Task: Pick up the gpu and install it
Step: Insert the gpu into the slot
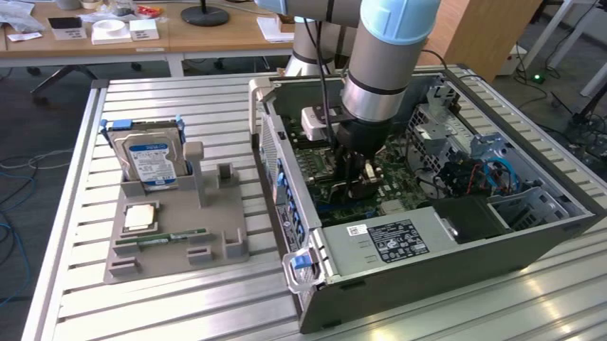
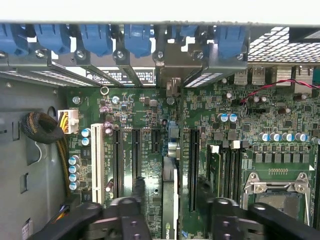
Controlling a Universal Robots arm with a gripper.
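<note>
Now, pincer (image 2: 170, 220): fingers apart, one on each side of the gpu, not clamped on it.
gpu (image 2: 170, 200): edge-on, standing in a motherboard (image 2: 150, 120) slot inside the computer case (image 1: 427, 249).
Desk (image 1: 170, 305): carries the case.

An open computer case (image 1: 417, 249) lies on the slatted metal surface (image 1: 170, 305). Beside it, towards the exterior view's left, a grey holder tray (image 1: 175, 241) carries an upright hard drive (image 1: 150, 158), a processor chip (image 1: 141, 217) and a green memory stick (image 1: 161, 237).
</note>
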